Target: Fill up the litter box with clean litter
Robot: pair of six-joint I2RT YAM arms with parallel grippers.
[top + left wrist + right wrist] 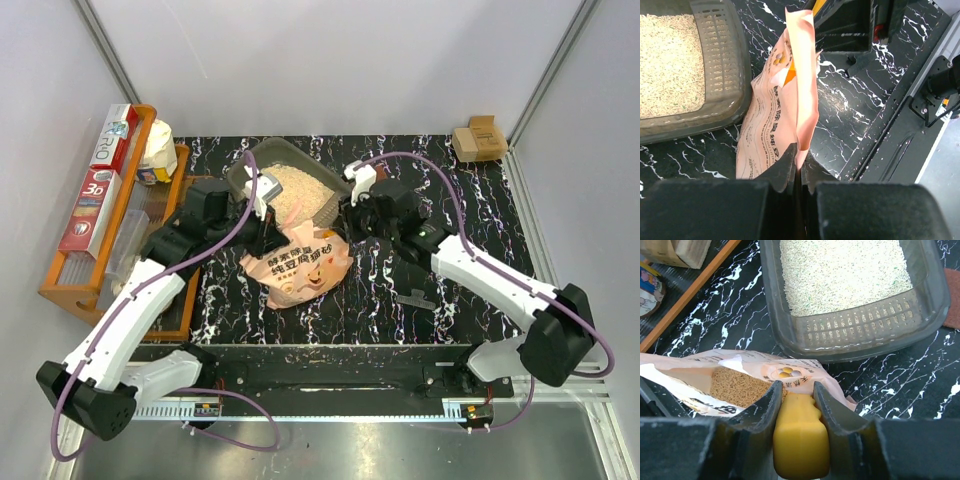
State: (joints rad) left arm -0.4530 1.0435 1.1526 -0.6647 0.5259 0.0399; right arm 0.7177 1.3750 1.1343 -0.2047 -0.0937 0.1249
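Clamping on the handle of a yellow scoop [800, 440] with the right gripper [797, 390], squeezing it from both sides, hiding the scoop's head past the edge of the pink bag [690, 360], apparently inside its mouth. Showing tan granules [735, 386] through that opening. Pinching the bag's top edge with the left gripper [799, 157], closing fully on the thin film, holding the mouth upright and open. Resting the bag on the black, white-veined table [900, 385].

Facing, just beyond the bag and too close to tell whether touching, the litter box [860, 332]: a dark grey, see-through tub already carrying a pale layer of clean litter [840, 270] over most of its floor, leaving a slotted strip of bare plastic at the near end. Passing, further off to the left, the edge of an orange wooden rack [695, 287].

Reading as the scooping step, partway through the filling: digging in the bag for another load. Calling next for lifting the scoop out level through the held-open mouth without snagging the film. Then carrying it over the near wall of the box and tipping it above the litter bed, not over the rim.
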